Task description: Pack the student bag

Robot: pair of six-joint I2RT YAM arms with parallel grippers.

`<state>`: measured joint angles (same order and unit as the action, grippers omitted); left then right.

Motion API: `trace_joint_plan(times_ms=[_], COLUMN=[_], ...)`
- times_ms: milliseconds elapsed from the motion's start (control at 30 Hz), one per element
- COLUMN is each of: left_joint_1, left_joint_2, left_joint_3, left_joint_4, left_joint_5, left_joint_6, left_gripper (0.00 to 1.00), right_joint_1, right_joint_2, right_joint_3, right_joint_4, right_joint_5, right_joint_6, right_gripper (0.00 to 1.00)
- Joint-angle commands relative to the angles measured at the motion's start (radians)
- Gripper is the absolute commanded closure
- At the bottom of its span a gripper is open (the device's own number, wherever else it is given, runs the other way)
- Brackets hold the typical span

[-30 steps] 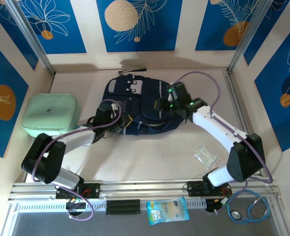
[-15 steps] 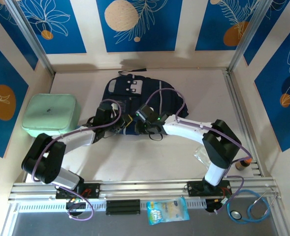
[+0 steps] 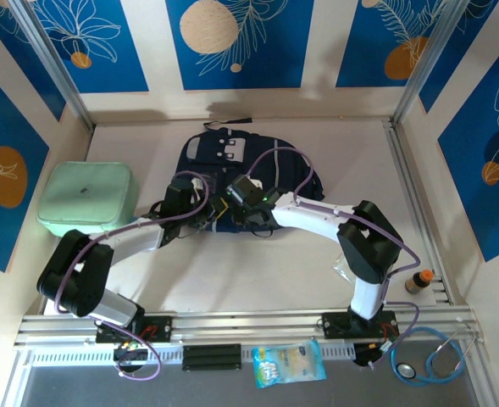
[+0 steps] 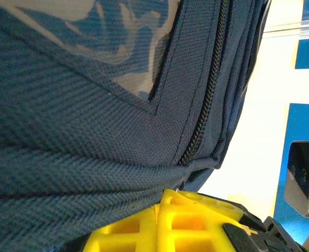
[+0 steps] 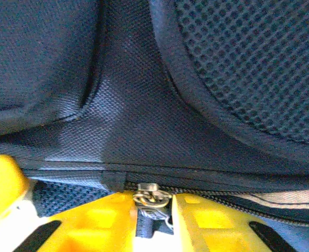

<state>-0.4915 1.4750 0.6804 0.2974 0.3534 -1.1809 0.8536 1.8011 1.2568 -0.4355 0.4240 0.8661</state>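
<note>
The student bag (image 3: 232,174), dark navy with a grey-white patch, lies flat at the table's middle back. My left gripper (image 3: 200,212) sits at the bag's near left edge. In the left wrist view its yellow fingers (image 4: 162,210) are pressed together, with a fold of the bag's fabric (image 4: 91,115) at their tips. My right gripper (image 3: 236,200) is right beside it on the near edge. In the right wrist view the right gripper (image 5: 154,210) is closing on the metal zipper pull (image 5: 150,193), whose dark tab fills the gap between the fingers.
A mint green case (image 3: 88,199) stands at the left wall. A clear plastic packet (image 3: 342,264) lies under the right arm. A small bottle (image 3: 417,280) stands by the right rail. A snack packet (image 3: 288,363) and a stethoscope (image 3: 431,360) lie in front of the arm bases.
The right arm swung left from the bag's right side to its near edge beside the left gripper, and its jaws narrowed around the zipper pull. The left arm stayed put.
</note>
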Motion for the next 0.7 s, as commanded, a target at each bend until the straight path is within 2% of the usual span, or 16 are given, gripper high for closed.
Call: trace_joint_plan(times_ms=[0,333,533,667], left_joint_1=[-0.010,0.014,0.030,0.033], left_joint_2=[-0.019,-0.021,-0.027,-0.029], left_joint_3=[0.010,0.012,0.010,0.011], left_joint_4=[0.030,0.011,-0.008,-0.018], left_joint_5=[-0.005,-0.008,-0.008,-0.007], left_joint_6=[0.005,0.024,0.038,0.048], left_gripper=[1.00,1.00,1.00,1.00], right_joint_1=[-0.002,-0.021,-0.064,-0.101], right_joint_2=[0.000,-0.084,-0.117,-0.153], right_joint_3=[0.016,-0.109,-0.184,-0.243], right_joint_4=[-0.057,-0.064,-0.080,0.026], right_joint_5=[0.073,0.097,0.113,0.011], right_joint_6=[0.027,0.002,-0.002,-0.110], right_gripper=[0.77,0.84,0.83,0.82])
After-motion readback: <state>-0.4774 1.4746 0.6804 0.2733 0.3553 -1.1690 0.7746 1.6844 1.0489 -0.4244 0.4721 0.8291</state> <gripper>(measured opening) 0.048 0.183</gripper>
